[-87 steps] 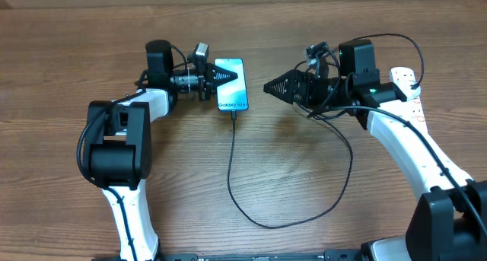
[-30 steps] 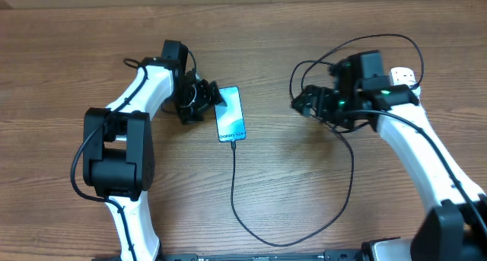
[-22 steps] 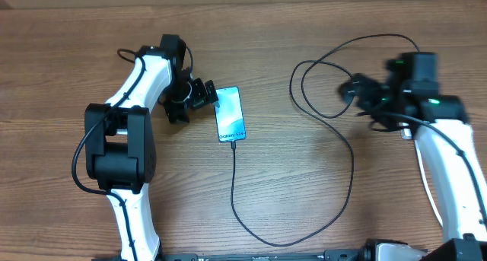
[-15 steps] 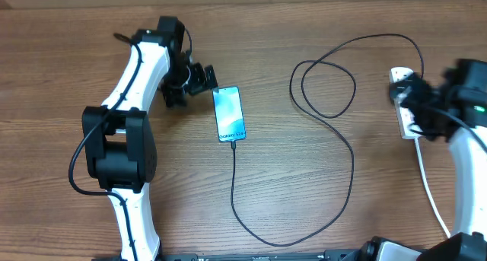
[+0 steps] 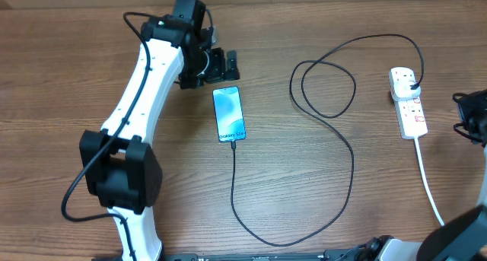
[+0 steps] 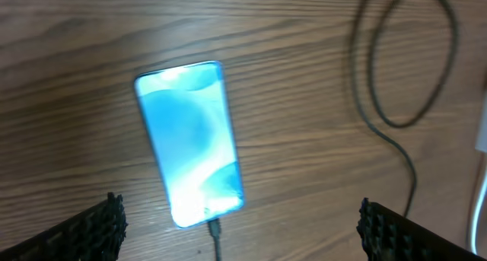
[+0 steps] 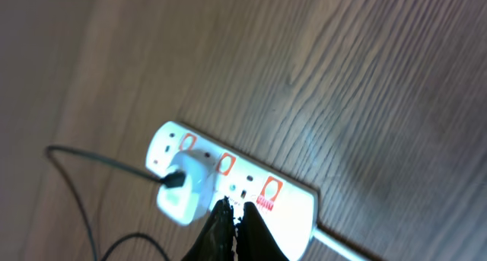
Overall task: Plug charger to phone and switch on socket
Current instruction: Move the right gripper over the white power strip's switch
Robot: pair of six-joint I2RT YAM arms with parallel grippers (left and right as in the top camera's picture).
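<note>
The phone (image 5: 229,114) lies flat with its blue screen lit, and the charger's connector (image 5: 233,139) sits in its near end. The black charger cable (image 5: 352,158) loops over the table to a white adapter (image 5: 409,81) seated in the socket (image 5: 411,115). My left gripper (image 5: 221,65) hovers open just beyond the phone's far end. In the left wrist view the phone (image 6: 190,139) lies between the wide-apart fingers (image 6: 85,232). My right gripper (image 7: 233,209) is shut and empty, its tips over the socket (image 7: 289,204) beside a red switch (image 7: 270,191).
The socket's thick white cord (image 5: 428,189) runs toward the table's near edge. The right arm (image 5: 473,118) shows only at the overhead view's right edge. A cable loop (image 5: 323,86) lies between phone and socket.
My right arm swung right, from the table's middle to beside the socket, and its jaws closed. My left arm rose and drew back from beside the phone toward the far edge, its jaws opening.
</note>
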